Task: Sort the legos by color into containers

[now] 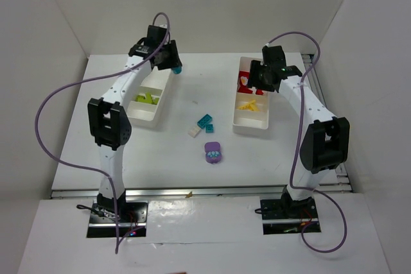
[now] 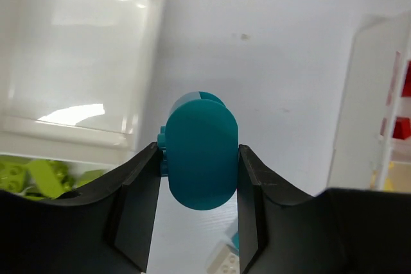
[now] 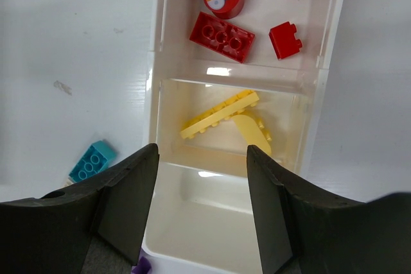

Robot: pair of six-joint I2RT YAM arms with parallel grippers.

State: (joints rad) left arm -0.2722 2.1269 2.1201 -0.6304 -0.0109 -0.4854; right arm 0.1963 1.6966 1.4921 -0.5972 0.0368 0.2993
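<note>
My left gripper [image 1: 174, 63] is shut on a rounded teal lego [image 2: 202, 152] and holds it above the right edge of the left tray [image 1: 151, 97], which holds lime green legos [image 1: 148, 99]. My right gripper [image 1: 263, 83] is open and empty above the right tray [image 1: 249, 122]. That tray holds red legos [image 3: 221, 35] in one compartment and yellow legos [image 3: 228, 120] in the one beside it. On the table between the trays lie two teal legos [image 1: 205, 121], a white lego [image 1: 194, 131] and a purple piece [image 1: 213, 153].
White walls enclose the table on three sides. The near compartment of the right tray [image 3: 212, 210] holds nothing. The far compartment of the left tray [image 2: 77, 62] also holds nothing.
</note>
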